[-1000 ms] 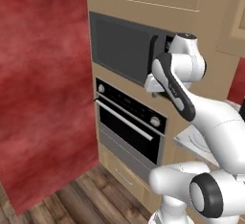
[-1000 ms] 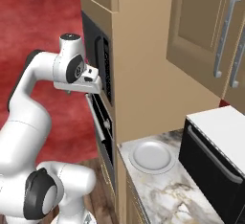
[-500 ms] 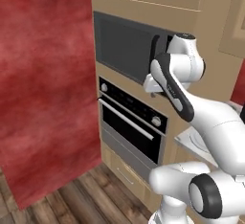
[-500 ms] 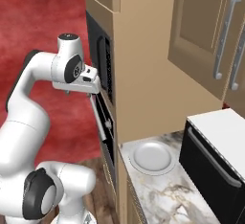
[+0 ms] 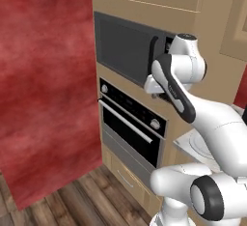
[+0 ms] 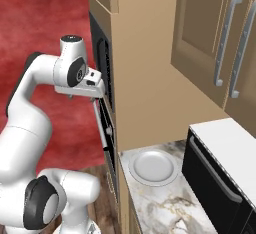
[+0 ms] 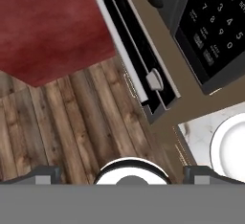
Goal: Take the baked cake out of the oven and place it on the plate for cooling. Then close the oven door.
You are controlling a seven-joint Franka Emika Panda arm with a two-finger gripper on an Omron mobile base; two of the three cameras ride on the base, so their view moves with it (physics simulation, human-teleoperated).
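Observation:
My gripper hangs open and empty, its fingertips far apart, looking down past the front of the oven. The oven door is shut, its silver bar handle running across below two round knobs. The cake is hidden behind that door. In the base views my hand sits level with the microwave, above the oven's handle. The round pale plate lies bare on the marble counter to the right of the oven.
A red wall stands left of the oven. Wooden floor lies below. A black appliance sits on the counter right of the plate, with tan cupboards above it. The microwave's keypad shows in the hand view.
Both base pictures have shifted slightly, so the cameras moved a little. The arm keeps its pose and the gripper stays open.

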